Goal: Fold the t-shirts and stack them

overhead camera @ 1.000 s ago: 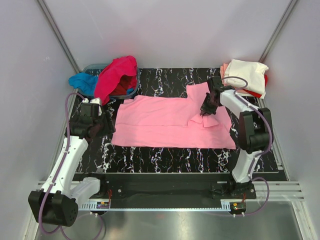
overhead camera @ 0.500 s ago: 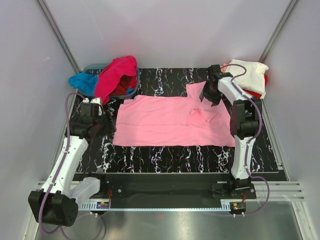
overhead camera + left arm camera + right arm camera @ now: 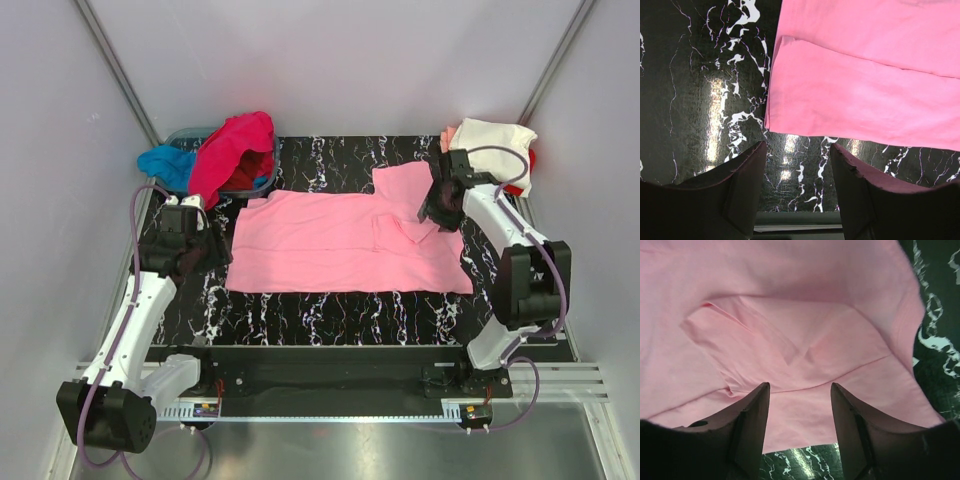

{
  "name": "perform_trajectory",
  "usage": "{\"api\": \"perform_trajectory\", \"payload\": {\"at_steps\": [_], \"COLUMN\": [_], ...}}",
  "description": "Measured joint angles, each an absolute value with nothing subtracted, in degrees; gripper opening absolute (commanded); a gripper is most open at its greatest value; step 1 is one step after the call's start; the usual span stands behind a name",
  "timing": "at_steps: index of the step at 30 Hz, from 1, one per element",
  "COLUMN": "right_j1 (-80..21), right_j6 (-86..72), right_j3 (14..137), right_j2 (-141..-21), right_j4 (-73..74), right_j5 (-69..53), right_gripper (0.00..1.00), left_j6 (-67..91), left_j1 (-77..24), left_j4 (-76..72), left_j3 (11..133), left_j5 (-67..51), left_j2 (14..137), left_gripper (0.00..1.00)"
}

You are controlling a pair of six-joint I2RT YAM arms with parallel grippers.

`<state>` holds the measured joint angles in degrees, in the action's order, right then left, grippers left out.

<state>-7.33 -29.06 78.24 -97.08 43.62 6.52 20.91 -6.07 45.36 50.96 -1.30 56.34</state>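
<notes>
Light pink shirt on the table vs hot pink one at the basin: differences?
The light pink shirt lies spread flat on the table; the hot pink shirt is crumpled, draped over the basin. The first is pale, the second vivid. Both are plain.

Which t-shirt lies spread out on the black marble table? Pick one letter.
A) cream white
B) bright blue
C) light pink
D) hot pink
C: the light pink t-shirt lies spread across the table; the bright blue t-shirt and hot pink t-shirt hang over the basin, and the cream white t-shirt tops the far-right pile.
</notes>
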Motion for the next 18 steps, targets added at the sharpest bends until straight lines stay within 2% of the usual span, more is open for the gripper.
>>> {"api": "perform_trajectory", "payload": {"at_steps": [5,8,12,15,18], "right_j1": [-7.3,-7.2,-7.2,-7.1,-7.0], "right_j6": [-30.2,-30.5,-30.5,-30.4,-30.1], "right_j3": [71.0,70.3,71.6,73.2,74.9], "right_j2": [-99.5,-102.0,-104.3,-106.1,-107.7], "right_j4": [39.7,38.5,36.8,35.9,35.4], "right_j5": [1.3,-0.2,-1.3,-1.7,-2.0], "right_gripper": [0.58,0.58,0.52,0.39,0.03], "left_j6": [20.9,20.9,20.9,20.9,20.9], "left_j1": [-6.1,-6.1,-6.1,-6.1,-6.1], "left_j4": [45.3,45.4,45.3,45.3,45.3], "left_j3": [51.0,51.0,51.0,51.0,51.0], "left_j5": [-1.3,-1.3,-1.3,-1.3,-1.3], "left_j2": [56.3,56.3,56.4,56.3,56.3], "left_gripper": [0.58,0.58,0.58,0.58,0.58]}}
